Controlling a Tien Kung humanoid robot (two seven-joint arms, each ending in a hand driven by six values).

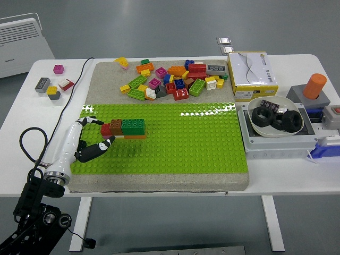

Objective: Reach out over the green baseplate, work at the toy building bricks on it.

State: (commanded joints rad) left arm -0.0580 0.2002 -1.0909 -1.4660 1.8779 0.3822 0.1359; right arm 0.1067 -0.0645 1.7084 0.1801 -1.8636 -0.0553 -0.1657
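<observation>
From the head view, the green baseplate [175,141] lies on a grey foam mat [106,74] in the middle of the white table [16,143]. On the baseplate's left part stands a short row of joined bricks [124,128]: a red one at the left, a brown one next, a longer dark green block at the right, with an orange brick under the green block's right end. The left hand [85,141] comes in from the lower left and lies low over the baseplate's left edge, its white back turned up and its dark fingers [98,150] spread loosely and holding nothing; one fingertip points at the row's left end, just beside the red brick, though contact cannot be made out. On the far half of the mat lies a loose pile of toy bricks [170,81] in many colours. Four more small bricks [52,84] sit at the table's far left. To the right are a white and yellow box [252,74], a bowl of black rings [276,118] and an orange cylinder [315,85].
</observation>
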